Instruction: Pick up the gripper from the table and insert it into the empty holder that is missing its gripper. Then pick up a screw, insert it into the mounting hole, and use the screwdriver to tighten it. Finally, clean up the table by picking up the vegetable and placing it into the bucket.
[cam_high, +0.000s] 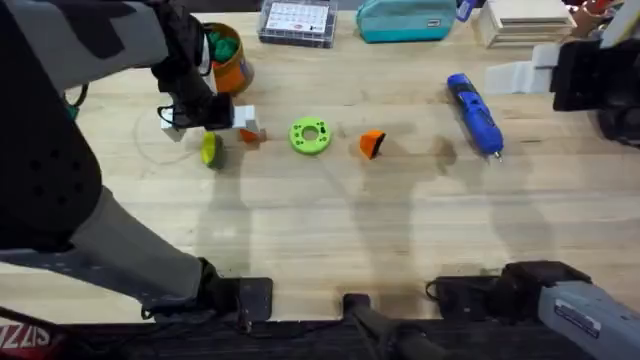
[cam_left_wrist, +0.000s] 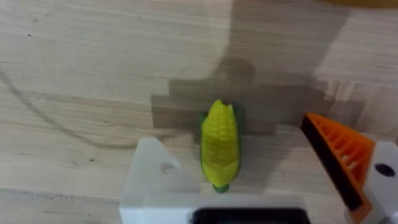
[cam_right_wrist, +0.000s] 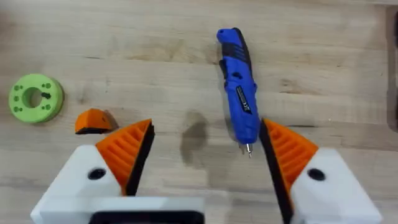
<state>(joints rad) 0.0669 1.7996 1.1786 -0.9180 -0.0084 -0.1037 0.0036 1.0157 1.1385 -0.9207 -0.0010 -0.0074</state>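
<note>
The left gripper (cam_left_wrist: 249, 205) was spread around the vegetable (cam_left_wrist: 219, 147), apparently untouched, near the bucket (cam_high: 230, 62); the right gripper (cam_right_wrist: 205, 155) was spread.

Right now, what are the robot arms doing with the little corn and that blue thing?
The left gripper is open over the vegetable, a toy corn lying on the table beside the bucket. One of its fingers has no orange tip. The right gripper hangs open above the screwdriver. A small orange piece lies loose on the table beside a green disc.
</note>
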